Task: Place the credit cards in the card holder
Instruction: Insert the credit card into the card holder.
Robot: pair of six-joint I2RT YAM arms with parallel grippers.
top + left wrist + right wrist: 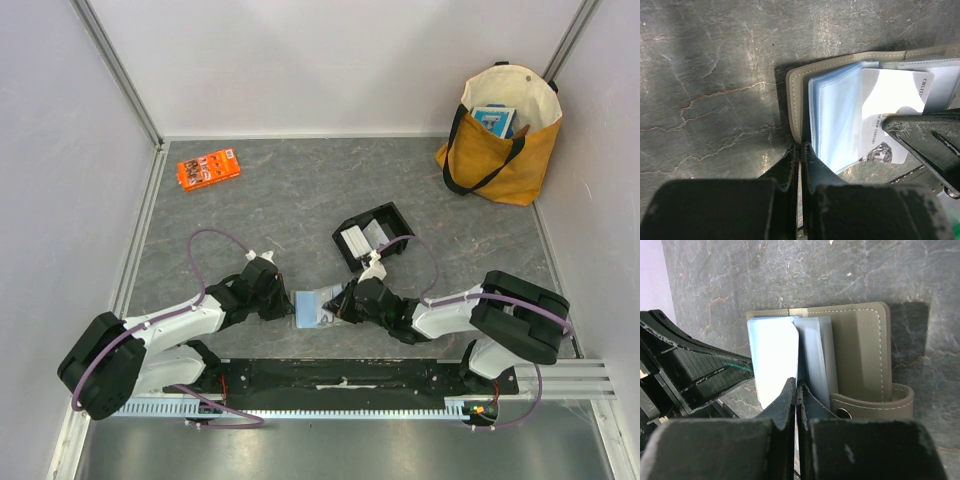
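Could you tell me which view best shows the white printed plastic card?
Left wrist: the white printed plastic card faces it, lettering visible. Right wrist shows only a plain pale side; top, a tiny pale patch.

card holder (796, 100) cut off at right edge.

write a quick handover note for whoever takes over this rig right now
Left gripper: shut on the edge of the open card holder.
Right gripper: shut on one credit card, partly among the holder's sleeves.
More pale cards, it seems, lie in the black tray.
Done: no card seen fully seated.
Left: seat this card, then fetch the rest.
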